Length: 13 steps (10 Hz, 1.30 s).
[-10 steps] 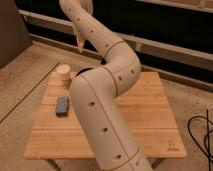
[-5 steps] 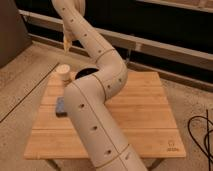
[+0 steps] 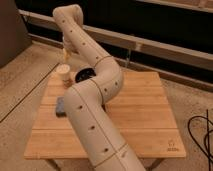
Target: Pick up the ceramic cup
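Note:
The ceramic cup (image 3: 63, 73) is small, cream-beige and upright at the far left corner of the wooden table (image 3: 145, 115). My arm rises from the lower middle, bends over the table's back and reaches down on the left. The gripper (image 3: 65, 54) hangs just above the cup, almost straight over it, apart from it. The arm hides part of the table's middle.
A dark round bowl (image 3: 84, 75) sits just right of the cup, partly behind the arm. A flat blue-grey object (image 3: 61, 106) lies near the table's left edge. A black cable (image 3: 202, 135) lies on the floor at right. A ledge and rail run behind the table.
The arm's upper part has swung to the left and the gripper has come down a little, closer to the cup.

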Available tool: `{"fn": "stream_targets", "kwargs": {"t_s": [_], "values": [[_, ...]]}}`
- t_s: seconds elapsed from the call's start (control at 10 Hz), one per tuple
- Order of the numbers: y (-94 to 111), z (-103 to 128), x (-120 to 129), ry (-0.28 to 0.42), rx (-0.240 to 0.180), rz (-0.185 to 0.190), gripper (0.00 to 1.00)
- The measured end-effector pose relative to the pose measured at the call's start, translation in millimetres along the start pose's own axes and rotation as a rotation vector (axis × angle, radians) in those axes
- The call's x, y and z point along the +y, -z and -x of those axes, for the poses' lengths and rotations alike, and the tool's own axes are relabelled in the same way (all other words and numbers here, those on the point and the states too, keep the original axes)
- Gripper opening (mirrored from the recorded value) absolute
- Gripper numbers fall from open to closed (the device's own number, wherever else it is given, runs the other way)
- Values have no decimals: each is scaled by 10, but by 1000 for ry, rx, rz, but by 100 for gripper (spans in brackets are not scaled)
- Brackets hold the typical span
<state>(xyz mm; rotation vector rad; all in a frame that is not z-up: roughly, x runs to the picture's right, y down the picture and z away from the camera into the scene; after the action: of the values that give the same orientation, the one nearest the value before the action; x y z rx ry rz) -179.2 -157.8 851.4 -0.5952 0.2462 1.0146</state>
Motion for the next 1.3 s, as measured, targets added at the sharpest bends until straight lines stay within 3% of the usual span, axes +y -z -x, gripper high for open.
{"fn": "stream_targets", "kwargs": {"t_s": [0.4,0.6,0.9,1.1,1.3], "values": [[-110,-2,23,46,13,-7,65],[-135,114,23,94,-23,-27,65],[-126,403,-16,134,-129,-57,65],[-200,471,28,158,-146,-56,65],[-314,444,61,166,-136,-33,65]]}}
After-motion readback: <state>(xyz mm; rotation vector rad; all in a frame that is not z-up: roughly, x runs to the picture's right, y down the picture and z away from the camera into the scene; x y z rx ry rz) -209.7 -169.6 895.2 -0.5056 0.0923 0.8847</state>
